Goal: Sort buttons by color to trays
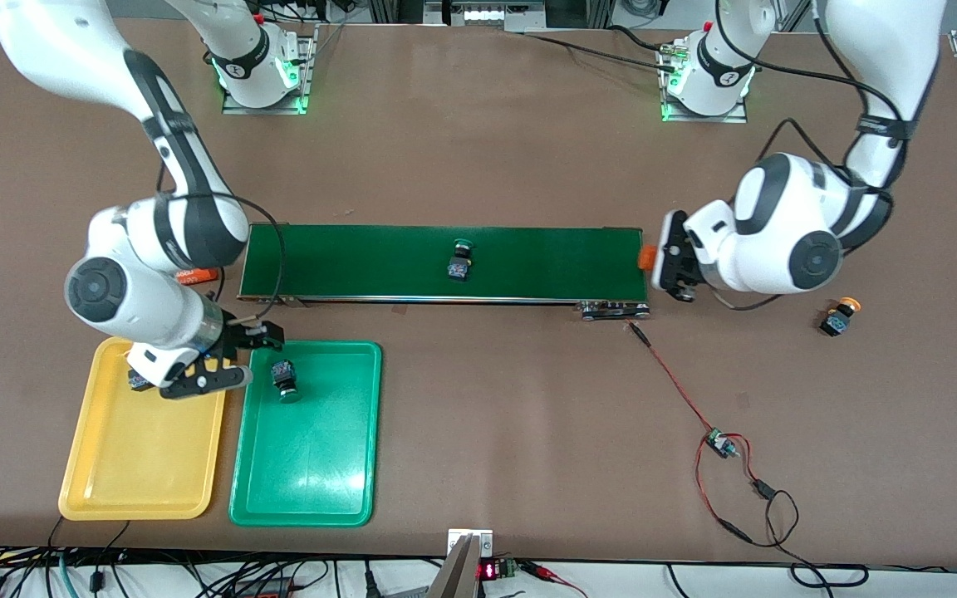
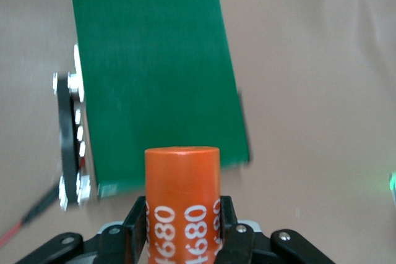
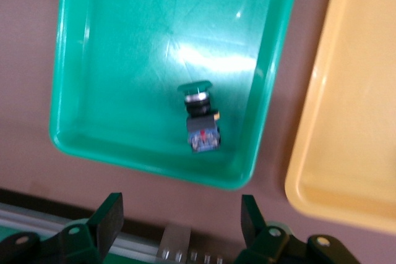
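The right gripper point(image 1: 225, 359), jaws wide and empty, hangs over the gap between the yellow tray point(image 1: 105, 490) and the green tray point(image 1: 345, 498). One green button point(image 1: 285, 379) lies in the green tray; another point(image 1: 460, 259) sits on the conveyor belt point(image 1: 362, 262). Lift straight up before reaching for the belt. The left gripper point(image 2: 185, 230) is moving at the belt's end, jaws clamped on an orange cylinder point(image 2: 182, 196).

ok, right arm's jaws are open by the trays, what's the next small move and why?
Probably lift the right gripper and swing it to the conveyor belt. Its jaws stand open and empty, a green button already lies in the green tray, and a second green button sits mid-belt. The left gripper is moving at the belt's end, holding an orange cylinder.
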Controlling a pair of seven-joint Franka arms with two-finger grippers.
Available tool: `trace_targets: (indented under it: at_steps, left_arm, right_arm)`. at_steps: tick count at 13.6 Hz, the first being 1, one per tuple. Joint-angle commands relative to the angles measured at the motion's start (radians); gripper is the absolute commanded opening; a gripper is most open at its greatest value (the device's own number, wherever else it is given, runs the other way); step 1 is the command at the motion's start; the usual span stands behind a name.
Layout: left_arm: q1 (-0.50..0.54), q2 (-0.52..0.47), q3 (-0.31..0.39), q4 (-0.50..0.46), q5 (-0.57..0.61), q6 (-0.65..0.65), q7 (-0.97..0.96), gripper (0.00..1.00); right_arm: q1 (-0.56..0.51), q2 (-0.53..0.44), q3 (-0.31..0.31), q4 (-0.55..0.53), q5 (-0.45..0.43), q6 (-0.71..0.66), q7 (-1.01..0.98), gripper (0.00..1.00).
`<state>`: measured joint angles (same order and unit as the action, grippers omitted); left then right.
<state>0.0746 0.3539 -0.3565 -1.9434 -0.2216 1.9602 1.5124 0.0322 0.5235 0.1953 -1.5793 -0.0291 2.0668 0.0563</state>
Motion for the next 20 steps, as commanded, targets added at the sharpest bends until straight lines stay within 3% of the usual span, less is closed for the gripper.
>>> trace_targets:
  at_steps: [1,6,8,11,12,13,14,16,17,18,20]
  left_arm:
    - [-0.050,0.000,0.010,-0.019,-0.053,0.061,-0.087,0.00]
    - [-0.115,0.057,0.002,-0.017,-0.039,0.172,-0.198,0.00]
    - [-0.127,0.088,0.002,-0.017,-0.039,0.174,-0.198,0.00]
    - [-0.128,0.096,0.004,-0.022,-0.036,0.175,-0.193,0.00]
    - [-0.130,0.094,0.002,-0.022,-0.028,0.174,-0.192,0.18]
    - [-0.130,0.092,0.002,-0.022,-0.027,0.174,-0.196,0.95]
    - [-0.128,0.082,0.001,-0.016,-0.027,0.174,-0.190,1.00]
    - [-0.113,0.022,0.001,-0.003,-0.038,0.169,-0.190,1.00]
    - [-0.081,-0.001,0.002,0.013,-0.042,0.169,-0.189,1.00]
    - [-0.032,-0.022,0.002,0.029,-0.041,0.169,-0.187,1.00]
    - [0.087,-0.043,0.014,0.034,-0.039,0.169,-0.189,1.00]
  right_arm:
    - [0.009,-0.088,0.000,-0.021,0.020,-0.118,0.123,0.85]
    - [0.100,-0.137,0.000,-0.024,0.040,-0.195,0.365,0.85]
    - [0.129,-0.128,0.000,-0.028,0.041,-0.171,0.384,0.85]
    - [0.153,-0.132,0.000,-0.100,0.040,-0.018,0.384,0.86]
    - [0.167,-0.135,0.000,-0.138,0.040,0.042,0.386,0.86]
    - [0.179,-0.140,0.000,-0.163,0.040,0.077,0.389,0.86]
    - [0.189,-0.145,0.000,-0.183,0.035,0.113,0.413,0.86]
    - [0.215,-0.149,0.000,-0.206,0.031,0.131,0.419,0.86]
    - [0.230,-0.151,0.000,-0.215,0.031,0.130,0.425,0.89]
    - [0.233,-0.149,0.000,-0.220,0.031,0.130,0.444,1.00]
    - [0.236,-0.149,0.000,-0.232,0.029,0.130,0.447,1.00]
